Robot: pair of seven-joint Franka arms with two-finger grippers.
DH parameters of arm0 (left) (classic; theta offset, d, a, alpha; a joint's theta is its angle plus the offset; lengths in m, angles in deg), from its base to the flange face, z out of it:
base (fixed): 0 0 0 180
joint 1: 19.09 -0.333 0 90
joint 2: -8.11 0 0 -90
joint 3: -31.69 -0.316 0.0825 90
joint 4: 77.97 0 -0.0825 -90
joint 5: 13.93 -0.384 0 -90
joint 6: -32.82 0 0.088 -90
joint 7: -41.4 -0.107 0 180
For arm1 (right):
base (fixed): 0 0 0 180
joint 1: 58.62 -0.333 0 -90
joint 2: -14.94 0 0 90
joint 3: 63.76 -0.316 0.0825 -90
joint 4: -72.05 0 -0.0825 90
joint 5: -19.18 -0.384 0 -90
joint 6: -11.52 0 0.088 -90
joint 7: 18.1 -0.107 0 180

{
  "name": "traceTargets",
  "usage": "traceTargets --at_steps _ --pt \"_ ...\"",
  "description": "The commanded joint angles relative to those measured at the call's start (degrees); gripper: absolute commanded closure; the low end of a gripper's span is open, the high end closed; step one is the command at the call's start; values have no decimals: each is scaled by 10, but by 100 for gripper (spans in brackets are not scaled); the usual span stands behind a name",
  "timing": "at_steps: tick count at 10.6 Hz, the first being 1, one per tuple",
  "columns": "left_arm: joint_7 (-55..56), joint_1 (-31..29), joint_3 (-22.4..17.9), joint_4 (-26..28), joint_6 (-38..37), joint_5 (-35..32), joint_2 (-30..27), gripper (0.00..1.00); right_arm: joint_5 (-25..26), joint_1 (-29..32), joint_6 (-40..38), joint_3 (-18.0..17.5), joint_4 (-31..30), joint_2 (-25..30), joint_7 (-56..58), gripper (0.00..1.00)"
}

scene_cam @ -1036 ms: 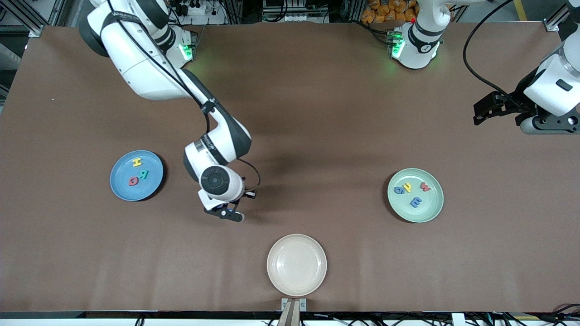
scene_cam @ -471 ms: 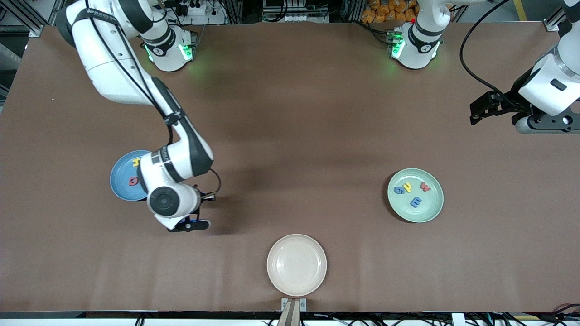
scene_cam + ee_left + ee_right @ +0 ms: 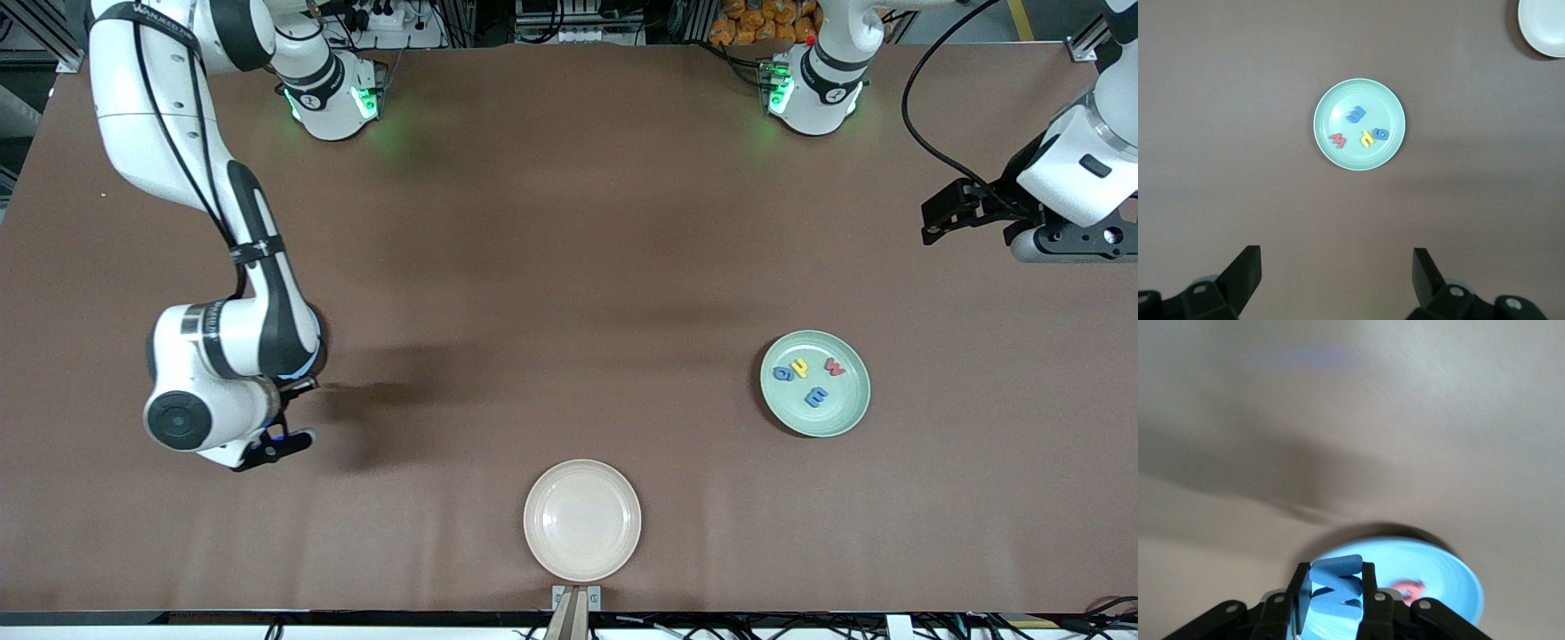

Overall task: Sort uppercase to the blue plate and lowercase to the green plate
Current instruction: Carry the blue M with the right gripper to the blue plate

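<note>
My right gripper (image 3: 277,441) is shut on the light-blue M (image 3: 1335,590) and holds it over the blue plate (image 3: 1441,577). In the front view the right arm hides that plate. The red Q (image 3: 1408,589) lies on the plate; the yellow H and green R are hidden. The green plate (image 3: 837,418) sits toward the left arm's end and holds the blue g (image 3: 782,373), yellow h (image 3: 800,366), red w (image 3: 834,365) and blue m (image 3: 815,396). My left gripper (image 3: 942,218) is open and empty, waiting high above the table; its wrist view shows the green plate (image 3: 1358,159).
A cream plate (image 3: 582,520) sits empty near the table's front edge, midway between the arms; it also shows in the left wrist view (image 3: 1545,27). The brown table (image 3: 569,267) is bare between the plates.
My right arm has swung with the M toward the right arm's end of the table and now covers the blue plate. The left arm shifted slightly, then held still.
</note>
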Motion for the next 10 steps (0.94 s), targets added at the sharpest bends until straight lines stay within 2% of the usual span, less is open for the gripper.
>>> traceTargets --at_steps 1,3,5,7,10 --pt "8 -1 -1 6 -6 7 -11 0 -19 3 12 11 -108 65 19 70" --pt "15 1 -1 7 -6 8 -11 0 -34 5 30 19 -162 94 22 69" --pt "16 1 -1 7 -6 8 -11 0 -41 5 110 21 -251 133 23 69" --pt "16 2 -1 7 -6 7 -10 0 -89 5 138 25 -279 135 37 69" --pt "15 2 -1 6 -6 7 -10 0 -98 4 192 29 -312 136 55 67"
